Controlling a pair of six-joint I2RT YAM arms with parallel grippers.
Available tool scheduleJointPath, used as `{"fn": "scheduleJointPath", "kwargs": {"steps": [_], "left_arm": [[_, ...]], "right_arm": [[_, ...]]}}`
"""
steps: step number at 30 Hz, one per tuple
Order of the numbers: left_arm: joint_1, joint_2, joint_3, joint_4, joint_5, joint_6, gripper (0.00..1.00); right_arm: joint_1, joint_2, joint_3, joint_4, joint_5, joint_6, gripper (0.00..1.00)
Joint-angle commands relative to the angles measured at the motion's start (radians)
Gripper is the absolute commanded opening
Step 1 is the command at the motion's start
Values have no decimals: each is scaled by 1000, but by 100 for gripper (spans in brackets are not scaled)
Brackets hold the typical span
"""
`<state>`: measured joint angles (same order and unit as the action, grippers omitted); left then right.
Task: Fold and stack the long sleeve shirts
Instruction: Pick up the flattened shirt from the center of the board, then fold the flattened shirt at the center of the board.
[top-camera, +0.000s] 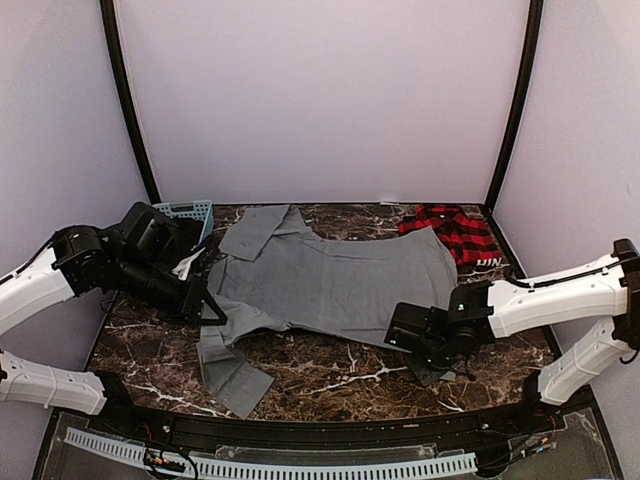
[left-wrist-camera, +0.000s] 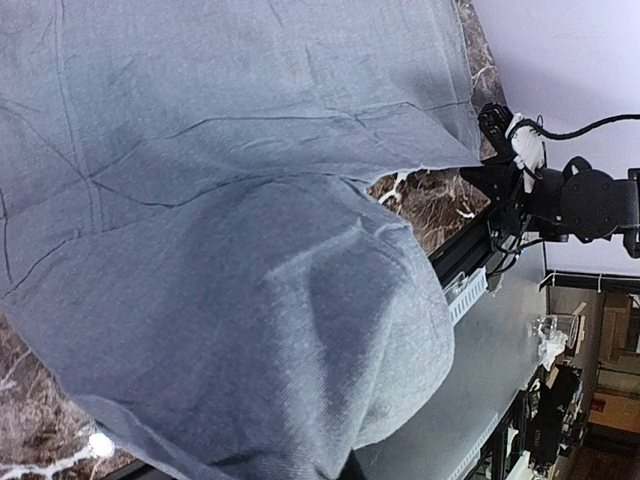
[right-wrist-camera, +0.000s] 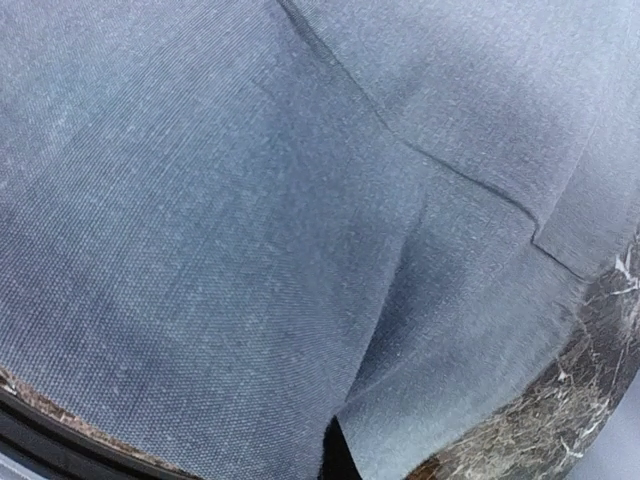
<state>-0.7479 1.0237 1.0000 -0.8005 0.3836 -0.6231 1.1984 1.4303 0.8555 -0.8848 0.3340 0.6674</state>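
The grey shirt (top-camera: 330, 280) lies spread across the marble table, one sleeve (top-camera: 230, 370) trailing toward the near left edge and one (top-camera: 255, 232) at the back left. My left gripper (top-camera: 210, 305) is at the shirt's left edge, shut on a fold of grey cloth (left-wrist-camera: 250, 200) that drapes over and hides its fingers. My right gripper (top-camera: 402, 335) is at the shirt's near right edge, shut on grey cloth (right-wrist-camera: 250, 200) that puckers to a dark fingertip (right-wrist-camera: 335, 458). The red-and-black plaid shirt (top-camera: 455, 232) lies bunched at the back right, white lettering at its near edge.
A light blue basket (top-camera: 185, 212) stands at the back left corner behind my left arm. Bare marble (top-camera: 340, 375) shows along the near side. A black rail (top-camera: 300, 432) runs along the front edge. The right arm (left-wrist-camera: 570, 200) shows in the left wrist view.
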Motion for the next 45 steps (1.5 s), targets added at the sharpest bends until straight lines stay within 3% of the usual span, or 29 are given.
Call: {"fn": "scheduleJointPath", "kwargs": {"steps": [1,7,15,31,35,40,45], "left_arm": [[9,-39,-9,-164,15,-11,0],[10,12,34,-88,-10,4,0],[55,92,72,3,-52,39,0],[188,151,135,27,0,128,0],[214,157,132,22,5,149,0],[233,160,125,13,0,165,0],[268,163,109,9,-11,184,0]], "right_arm": [[18,-23,5,-86,-81,14,0],[-2,-5,105,-158,-6,-13,0],[-153,63,201,-206,99,-127,5],[-195,105,151,-168,83,-144,36],[-194,109,147,-178,87,-139,36],[-195,108,145,-198,102,-113,21],[-202,84,169,-252,149,-69,20]]}}
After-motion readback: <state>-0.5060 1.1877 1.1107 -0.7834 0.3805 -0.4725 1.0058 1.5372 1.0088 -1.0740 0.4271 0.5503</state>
